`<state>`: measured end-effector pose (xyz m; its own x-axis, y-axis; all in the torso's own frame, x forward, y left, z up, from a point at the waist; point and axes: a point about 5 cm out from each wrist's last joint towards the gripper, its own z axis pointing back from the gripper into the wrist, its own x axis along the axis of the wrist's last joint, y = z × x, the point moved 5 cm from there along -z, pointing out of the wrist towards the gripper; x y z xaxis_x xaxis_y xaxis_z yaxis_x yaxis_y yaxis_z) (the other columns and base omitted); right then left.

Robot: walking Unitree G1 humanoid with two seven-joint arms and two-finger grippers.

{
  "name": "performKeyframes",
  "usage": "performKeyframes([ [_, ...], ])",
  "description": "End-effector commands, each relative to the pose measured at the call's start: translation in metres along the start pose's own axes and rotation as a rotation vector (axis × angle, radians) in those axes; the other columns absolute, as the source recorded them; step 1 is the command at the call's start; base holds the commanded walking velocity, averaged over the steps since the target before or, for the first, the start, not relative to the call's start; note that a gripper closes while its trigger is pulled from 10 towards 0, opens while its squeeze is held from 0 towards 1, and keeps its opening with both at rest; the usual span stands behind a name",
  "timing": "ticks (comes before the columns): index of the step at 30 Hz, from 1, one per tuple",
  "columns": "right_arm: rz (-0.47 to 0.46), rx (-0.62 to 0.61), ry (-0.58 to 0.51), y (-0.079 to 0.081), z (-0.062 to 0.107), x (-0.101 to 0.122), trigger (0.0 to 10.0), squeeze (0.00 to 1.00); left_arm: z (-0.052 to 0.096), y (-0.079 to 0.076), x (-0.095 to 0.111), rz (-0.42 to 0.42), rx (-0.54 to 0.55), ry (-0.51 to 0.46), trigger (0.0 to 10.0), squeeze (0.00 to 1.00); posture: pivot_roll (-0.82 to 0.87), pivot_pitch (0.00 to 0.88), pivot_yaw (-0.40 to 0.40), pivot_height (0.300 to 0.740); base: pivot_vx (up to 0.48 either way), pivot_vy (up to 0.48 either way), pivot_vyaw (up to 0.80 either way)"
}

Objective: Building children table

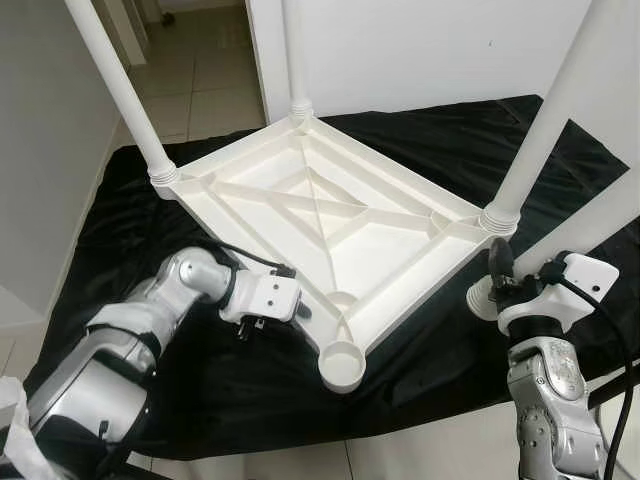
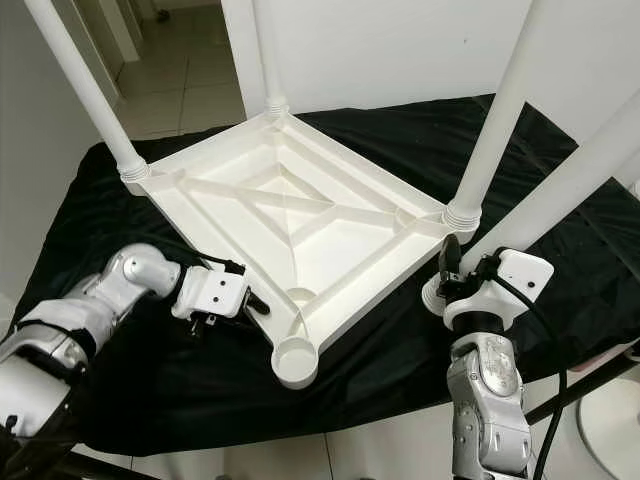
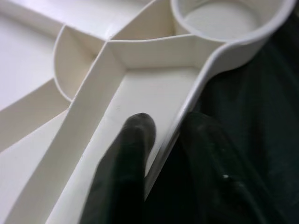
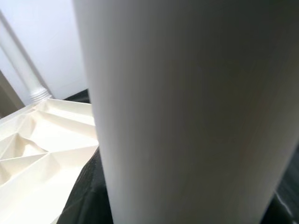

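At six o'clock, the empty socket awaits the loose leg clasped by the right gripper; the left gripper pinches the tabletop rim, which may slip sideways under pressure.

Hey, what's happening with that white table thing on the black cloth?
The robot is assembling a white tabletop, lying upside down on the black cloth. Three legs stand in corner sockets; the near socket is empty. The left gripper pinches the tabletop's rim, while the right gripper holds the fourth leg.
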<state>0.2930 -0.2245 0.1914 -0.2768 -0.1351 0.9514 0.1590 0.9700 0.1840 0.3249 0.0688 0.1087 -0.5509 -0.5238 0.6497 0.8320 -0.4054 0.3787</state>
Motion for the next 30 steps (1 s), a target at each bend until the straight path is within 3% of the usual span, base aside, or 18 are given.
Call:
performKeyframes([
  [1,0.005,-0.004,-0.015,-0.001,0.000,0.004,10.0,0.00,-0.003,-0.018,-0.012,0.086,-0.065,0.006,0.7,0.00,-0.13,0.071,0.118,0.740,0.000,0.000,0.00],
  [3,0.004,-0.001,-0.014,0.000,-0.001,0.004,10.0,0.00,-0.002,-0.019,-0.013,0.096,-0.065,0.003,0.0,0.00,-0.13,0.071,0.118,0.740,0.000,0.000,0.00],
  [15,0.002,0.003,-0.013,0.001,-0.002,0.004,10.0,0.00,-0.001,-0.021,-0.015,0.106,-0.063,0.005,0.0,0.00,-0.13,0.069,0.113,0.740,0.000,0.000,0.00],
  [20,0.000,-0.004,-0.022,0.000,-0.002,0.005,10.0,0.00,0.003,-0.008,-0.021,0.228,0.117,-0.047,0.4,0.00,-0.13,0.062,0.121,0.740,0.000,0.000,0.00],
  [22,0.000,-0.005,-0.023,0.000,-0.002,0.005,10.0,0.00,0.004,-0.005,-0.021,0.244,0.140,-0.051,0.4,0.00,-0.13,0.062,0.121,0.740,0.000,0.000,0.00],
  [28,-0.003,0.002,-0.024,0.002,-0.004,0.005,10.0,0.00,0.014,-0.002,-0.039,0.301,0.256,0.013,0.3,0.00,-0.12,0.055,0.115,0.740,0.000,0.000,0.00],
  [30,-0.005,0.004,-0.028,0.002,-0.005,0.006,10.0,0.00,0.021,0.010,-0.047,0.355,0.384,0.040,0.0,0.00,-0.12,0.050,0.113,0.740,0.000,0.000,0.00],
])
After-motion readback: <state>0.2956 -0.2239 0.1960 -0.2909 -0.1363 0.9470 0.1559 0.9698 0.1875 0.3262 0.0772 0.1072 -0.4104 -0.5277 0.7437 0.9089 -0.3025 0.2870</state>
